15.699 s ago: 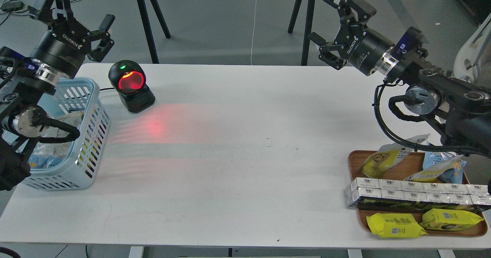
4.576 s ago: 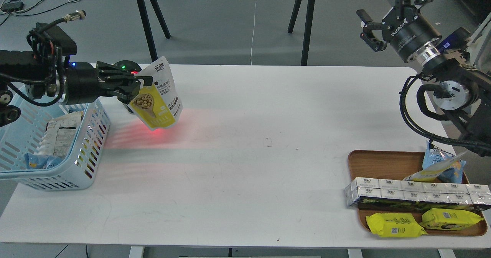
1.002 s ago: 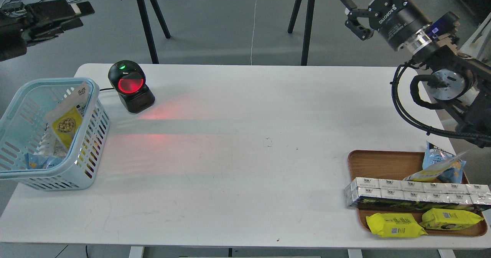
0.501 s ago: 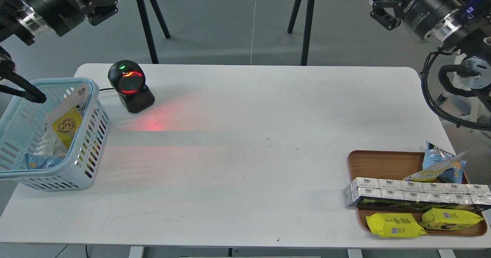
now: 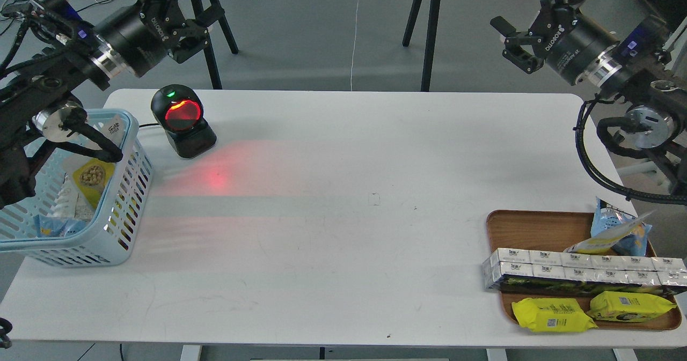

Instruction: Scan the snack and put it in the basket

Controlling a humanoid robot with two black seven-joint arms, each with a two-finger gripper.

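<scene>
Since our snack (image 5: 92, 174) leans upright against the right wall inside the slotted light blue plastic basket (image 5: 121, 211) at far left, we judge it delivered. Our left gripper (image 5: 180, 15) and right gripper (image 5: 523, 31) hang spread and empty, high above the smooth white table (image 5: 343, 243).

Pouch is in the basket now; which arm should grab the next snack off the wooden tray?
Right, probably. The right gripper hangs open and empty on the wooden tray's side; the left gripper is raised across the table, above the scanner near the basket.
</scene>
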